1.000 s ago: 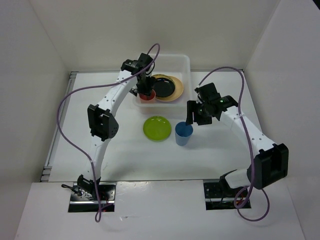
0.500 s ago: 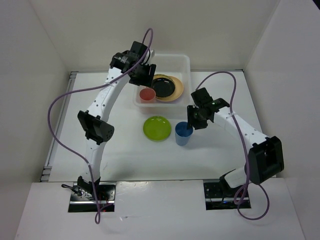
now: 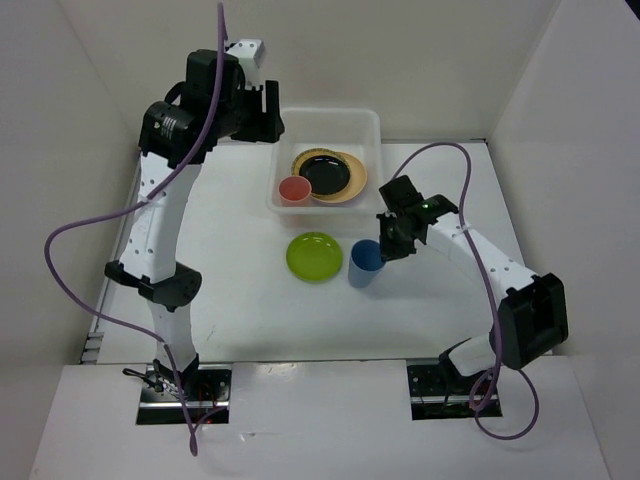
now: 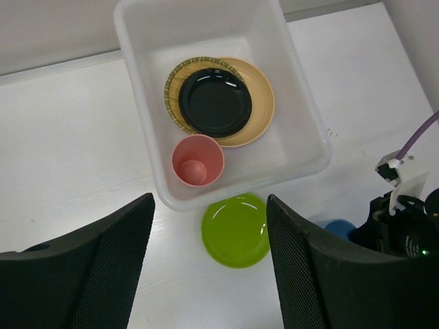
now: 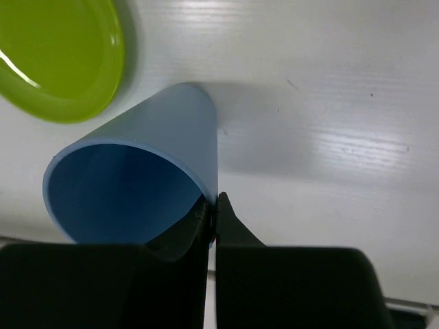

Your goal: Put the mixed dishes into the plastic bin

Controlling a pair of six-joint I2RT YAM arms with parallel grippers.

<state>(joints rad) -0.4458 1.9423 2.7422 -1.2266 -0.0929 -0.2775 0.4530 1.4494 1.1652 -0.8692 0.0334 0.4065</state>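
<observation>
The plastic bin (image 3: 335,128) (image 4: 134,82) holds a black plate (image 3: 328,175) (image 4: 215,101) stacked on a peach-orange plate (image 3: 357,185) (image 4: 262,103) and a woven disc (image 4: 171,92). A red cup (image 3: 294,189) (image 4: 197,160) stands upright in the bin's near corner. On the table in front of the bin lie a lime green plate (image 3: 314,256) (image 4: 235,229) (image 5: 55,62) and a blue cup (image 3: 365,263) (image 5: 137,171). My right gripper (image 3: 384,250) (image 5: 212,205) is shut on the blue cup's rim, one finger inside, one outside. High above the bin's left side, my left gripper (image 3: 268,115) (image 4: 209,274) is open and empty.
White walls close in the table on the left, back and right. The right arm's purple cable (image 3: 440,150) arcs over the table to the right of the bin. The left arm's cable (image 3: 75,280) loops wide on the left side.
My left arm has risen up and back from the bin, leaving the red cup inside. My right gripper has dropped onto the blue cup and closed on its rim.
</observation>
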